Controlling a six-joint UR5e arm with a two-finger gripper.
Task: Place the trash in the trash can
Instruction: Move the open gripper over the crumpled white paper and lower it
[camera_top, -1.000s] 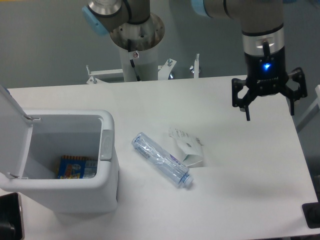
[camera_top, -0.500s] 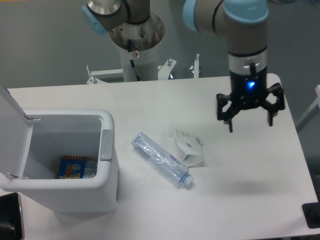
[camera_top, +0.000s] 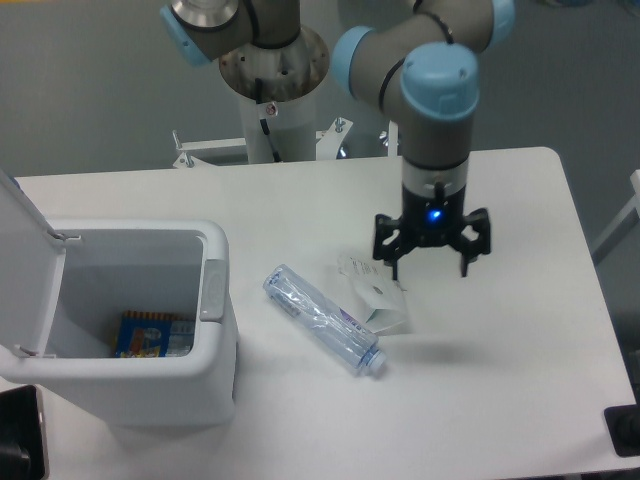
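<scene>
Standing open, the trash can (camera_top: 215, 330) holds a colourful packet (camera_top: 150, 335).

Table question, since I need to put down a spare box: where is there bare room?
Bare: the front strip right of the bin and below the bottle, and the right side. Crowded: mid-table, where the carton touches the bottle under the open gripper.

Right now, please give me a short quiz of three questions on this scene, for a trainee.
1. True or false: the bin lid is open.
2. Which trash item lies nearer the gripper: A) bottle B) carton?
3. Fill in: the gripper's jaws are ____.

Key: 1 true. 2 B. 3 open, holding nothing.
</scene>
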